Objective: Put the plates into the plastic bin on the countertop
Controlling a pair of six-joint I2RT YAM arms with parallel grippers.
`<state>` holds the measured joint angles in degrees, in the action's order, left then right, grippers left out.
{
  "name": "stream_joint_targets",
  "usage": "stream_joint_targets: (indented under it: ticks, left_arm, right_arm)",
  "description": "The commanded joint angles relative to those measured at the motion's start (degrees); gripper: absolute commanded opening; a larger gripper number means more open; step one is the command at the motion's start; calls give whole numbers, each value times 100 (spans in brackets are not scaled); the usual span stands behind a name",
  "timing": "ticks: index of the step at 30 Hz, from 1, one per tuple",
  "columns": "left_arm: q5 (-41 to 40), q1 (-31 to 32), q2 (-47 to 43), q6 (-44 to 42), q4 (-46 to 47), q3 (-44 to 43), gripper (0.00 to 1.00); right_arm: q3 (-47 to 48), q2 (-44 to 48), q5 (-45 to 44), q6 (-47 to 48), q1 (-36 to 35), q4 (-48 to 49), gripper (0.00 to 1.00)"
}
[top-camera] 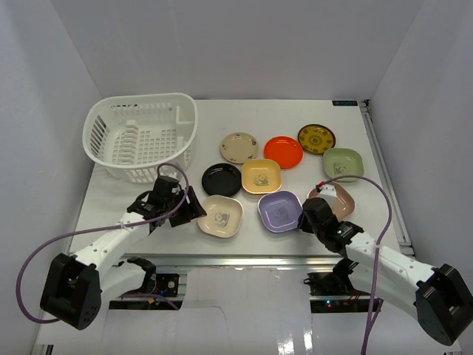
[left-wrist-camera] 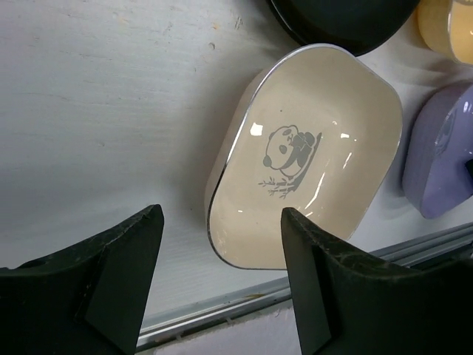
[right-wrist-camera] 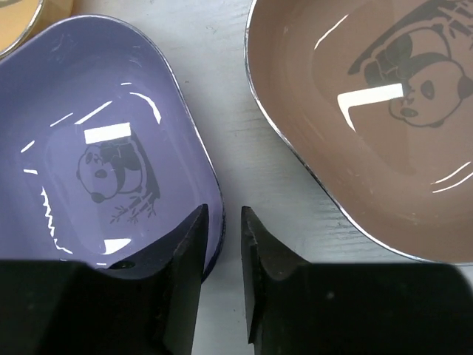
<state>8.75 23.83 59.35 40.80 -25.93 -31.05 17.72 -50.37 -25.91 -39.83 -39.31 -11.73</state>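
The white slotted plastic bin (top-camera: 140,137) stands at the back left of the countertop (top-camera: 118,194). Nine plates lie to its right: cream round (top-camera: 239,147), orange-red (top-camera: 283,151), patterned (top-camera: 316,138), light green (top-camera: 343,163), black (top-camera: 222,179), yellow (top-camera: 261,176), cream square (top-camera: 220,217), lavender (top-camera: 279,211), pink (top-camera: 341,200). My left gripper (left-wrist-camera: 223,214) is open, with the near corner of the cream square plate (left-wrist-camera: 310,148) between its fingers. My right gripper (right-wrist-camera: 223,214) is open only narrowly. It straddles the rim of the lavender plate (right-wrist-camera: 96,148), beside the pink plate (right-wrist-camera: 369,111).
The countertop's metal edge rail (left-wrist-camera: 244,299) runs just below the left gripper. The black plate (left-wrist-camera: 340,22) lies just beyond the cream square one. White walls close in on the left, back and right. Purple cables loop from both arms.
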Motion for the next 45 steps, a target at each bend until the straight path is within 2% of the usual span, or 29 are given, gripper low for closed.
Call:
stream_joint_targets:
  ticks: [1, 2, 3, 9, 10, 12, 13, 14, 19, 21, 23, 25, 28, 31, 32, 34, 35, 36, 37, 39, 45]
  left_arm:
    - [-129, 77, 234, -28, 466, 99, 75]
    - [-85, 86, 296, -28, 519, 108, 74]
    - [-84, 112, 366, -37, 606, 125, 71]
    - [-111, 218, 797, -54, 748, 116, 58]
    - [-102, 227, 849, -46, 765, 143, 45]
    - [-111, 236, 911, -54, 774, 160, 30]
    - [-111, 244, 911, -63, 774, 169, 7]
    - [-111, 244, 877, -80, 757, 187, 0]
    - [353, 297, 43, -89, 292, -146, 0]
    - [530, 315, -561, -72, 11, -576, 0]
    - [304, 297, -889, 7, -253, -997, 0]
    - [49, 280, -978, -36, -570, -1875, 0]
    - [-759, 253, -550, -378, -825, -3159, 0]
    - [-2643, 122, 30, -799, -695, -3950, 0]
    - [-2781, 8, 163, -906, -555, -4014, 0]
    - [-2643, -737, 488, -1029, -291, -4093, 0]
    - [-1841, -1114, 916, -951, -255, -4163, 0]
    - [-1442, -1788, 1146, -855, -237, -4233, 0]
    - [-1273, -1995, 1349, -784, -185, -4321, 0]
    - [-1410, -2259, 1859, -801, -114, -4418, 0]
    - [-2437, -2366, 2510, -959, 88, -4445, 0]
  right_arm:
    - [-242, 386, -265, -218, 29, 522, 29]
    - [-277, 492, -283, -200, 29, 514, 24]
    - [-330, 693, -309, -113, 20, 505, 10]
    - [-58, 1309, 7, 2, 29, -259, 8]
    - [29, 1432, 103, 106, 29, -295, 8]
    - [135, 1783, 331, 186, 20, -321, 8]
    - [284, 1898, 393, 291, 20, -313, 8]
    - [372, 1986, 446, 336, 29, -313, 8]
    - [1075, 1961, 701, 748, 20, -313, 8]
    - [1427, 1812, 693, 977, 20, -260, 8]
    - [1629, 1750, 640, 1074, 20, -190, 8]
    - [1805, 1741, 640, 1197, 20, -6, 8]
    - [1885, 1653, 780, 1224, 11, 153, 8]
    - [1902, 1513, 1088, 1285, 20, 197, 8]
    - [1885, 1521, 1088, 1303, 20, 206, 8]
    - [1876, 1548, 1088, 1373, 20, 232, 8]
    - [1902, 1548, 1114, 1399, 20, 284, 8]
    - [1928, 1522, 1202, 1426, 20, 311, 8]
    - [2024, 1469, 1255, 1487, 20, 320, 8]
    - [2156, 1232, 1404, 1549, 20, 320, 8]
    - [2806, 336, 1765, 1768, -6, 811, 8]
